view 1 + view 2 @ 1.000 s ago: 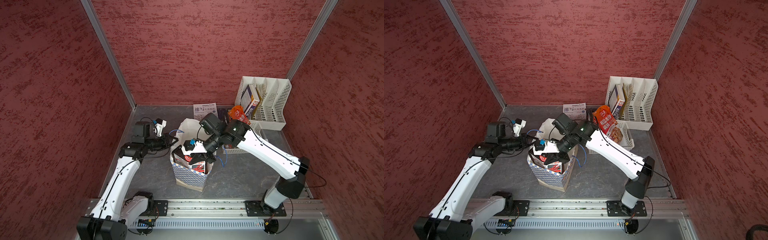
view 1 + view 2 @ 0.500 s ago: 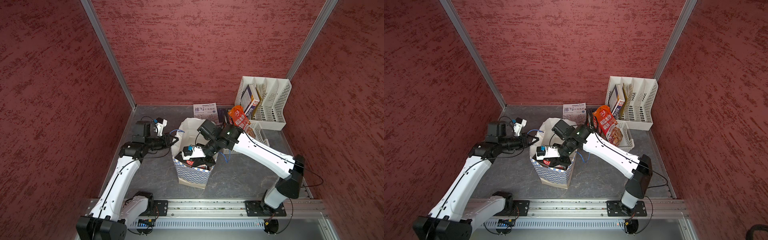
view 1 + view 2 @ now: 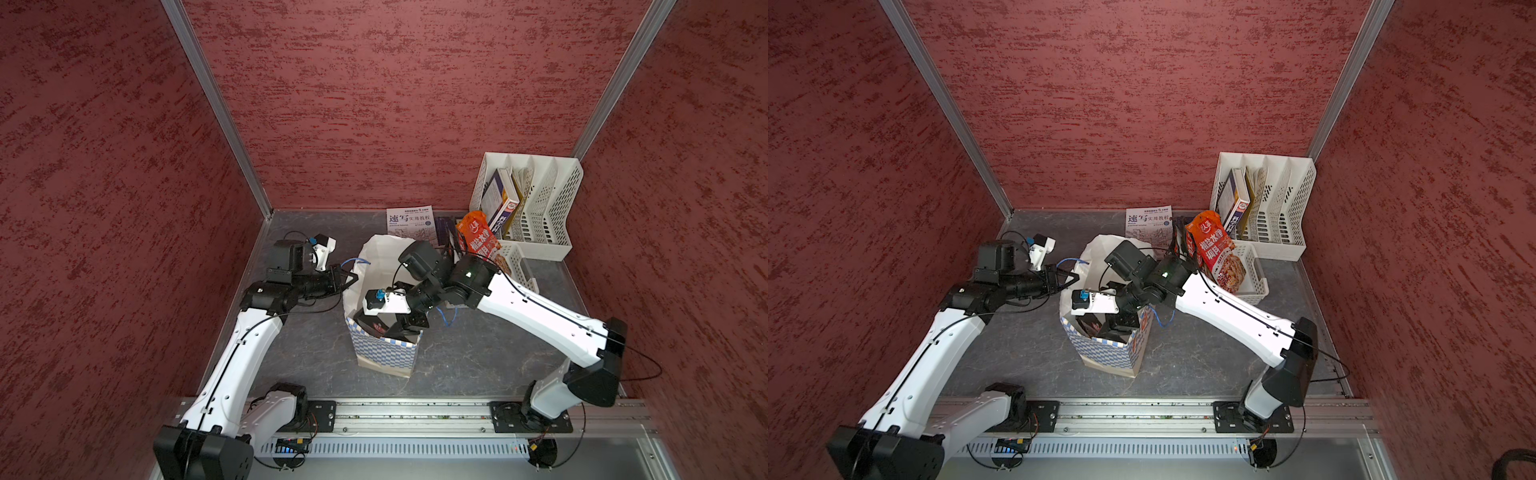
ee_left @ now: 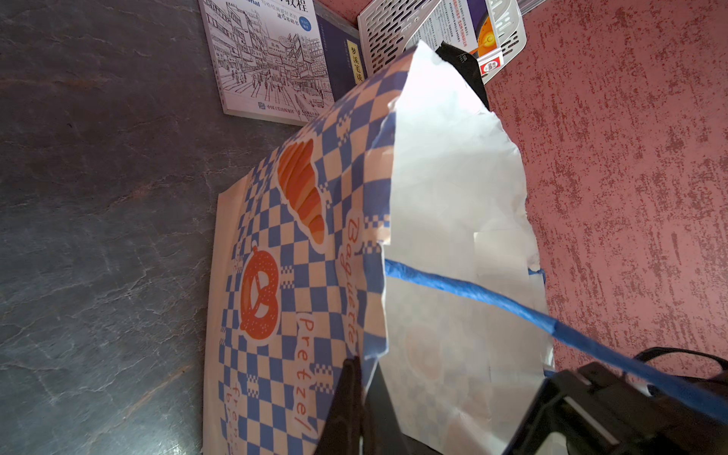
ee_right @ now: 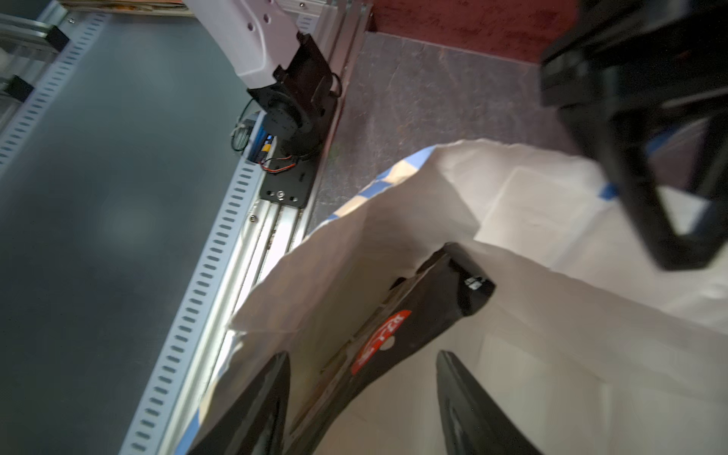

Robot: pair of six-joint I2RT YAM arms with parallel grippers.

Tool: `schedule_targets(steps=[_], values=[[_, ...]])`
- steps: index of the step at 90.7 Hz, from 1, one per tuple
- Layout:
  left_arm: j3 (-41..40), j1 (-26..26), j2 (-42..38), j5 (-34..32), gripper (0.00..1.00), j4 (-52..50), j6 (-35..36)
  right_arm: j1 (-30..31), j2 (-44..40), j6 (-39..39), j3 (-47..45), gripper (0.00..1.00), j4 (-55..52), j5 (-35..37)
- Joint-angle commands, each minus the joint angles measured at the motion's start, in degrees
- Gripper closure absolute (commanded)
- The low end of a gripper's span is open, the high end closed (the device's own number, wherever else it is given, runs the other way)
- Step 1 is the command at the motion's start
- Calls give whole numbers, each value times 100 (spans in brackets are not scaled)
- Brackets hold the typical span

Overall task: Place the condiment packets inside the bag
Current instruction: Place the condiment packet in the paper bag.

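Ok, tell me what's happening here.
The left gripper, jaws shut, pinches the rim of the blue-and-white checkered paper bag, holding it open. The right gripper, jaws open, sits in the bag's mouth over a glossy black condiment packet inside. An orange-red packet stands in the white perforated basket.

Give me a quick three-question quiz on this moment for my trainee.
1. Where is the orange packet?
2. True or false: the right gripper has its fingers clamped shut on the black packet.
3. What does the left gripper pinch? A the bag at its rim; B the black packet; C the orange packet.
Key: 1. In the white basket, outside the bag. 2. False: the fingers stand apart, and the packet sits in the bag. 3. A.
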Motion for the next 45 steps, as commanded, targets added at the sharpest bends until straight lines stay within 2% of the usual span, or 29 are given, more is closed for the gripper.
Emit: schedule_targets(steps=[1, 5, 11, 22, 29, 39, 45], values=[[224, -49, 62, -14, 100, 155, 131, -16, -760, 1110, -214, 24, 1273, 1907], [235, -57, 84, -15, 100, 158, 132, -141, -1068, 1416, -339, 16, 1569, 2378], [259, -75, 104, -22, 100, 152, 132, -514, -1397, 2012, -510, 13, 1761, 2791], [260, -95, 92, -40, 100, 156, 131, -2037, -1730, 3455, -691, 5, 1332, 3428], [249, -117, 90, -50, 100, 166, 129, -2839, -1857, 3824, -1112, 2, 1140, 3750], [234, -122, 103, -50, 100, 175, 134, -3985, -1993, 4008, -2001, 2, 1369, 3548], [240, -130, 122, -50, 100, 170, 129, -4384, -1990, 3981, -2379, 2, 1594, 3263]])
